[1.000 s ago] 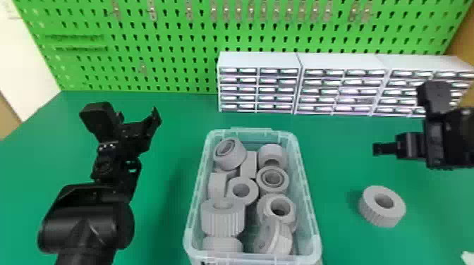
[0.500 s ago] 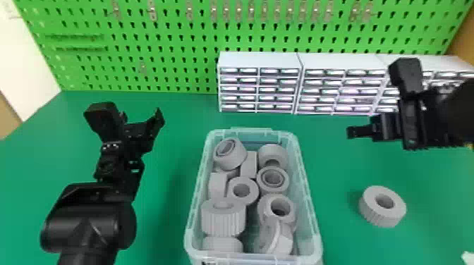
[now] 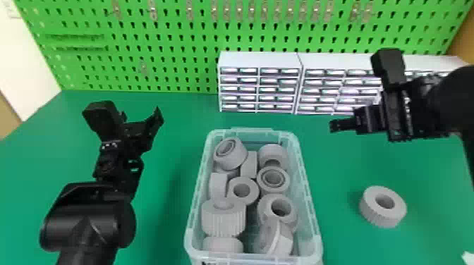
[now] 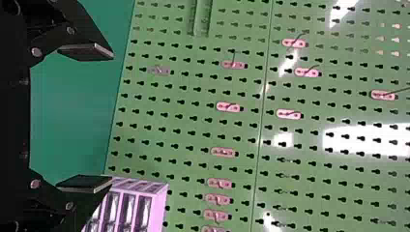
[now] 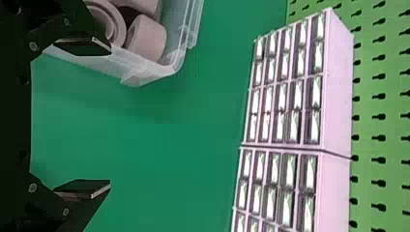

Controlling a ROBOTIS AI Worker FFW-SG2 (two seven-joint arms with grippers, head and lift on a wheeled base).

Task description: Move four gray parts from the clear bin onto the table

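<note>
One ribbed gray ring (image 3: 382,215) lies hole-up on the green tabletop (image 3: 162,197), off the right wall of the clear bin (image 3: 310,197). I count that as one of four delivered, leaving three to take from the gray parts (image 3: 224,220) jumbled inside. My right gripper (image 5: 110,116) hangs open and empty beyond the ring, toward the drawer cabinets (image 3: 260,60) along the tabletop's far edge. My left gripper (image 4: 112,117), parked left of the bin, is also open and empty.
</note>
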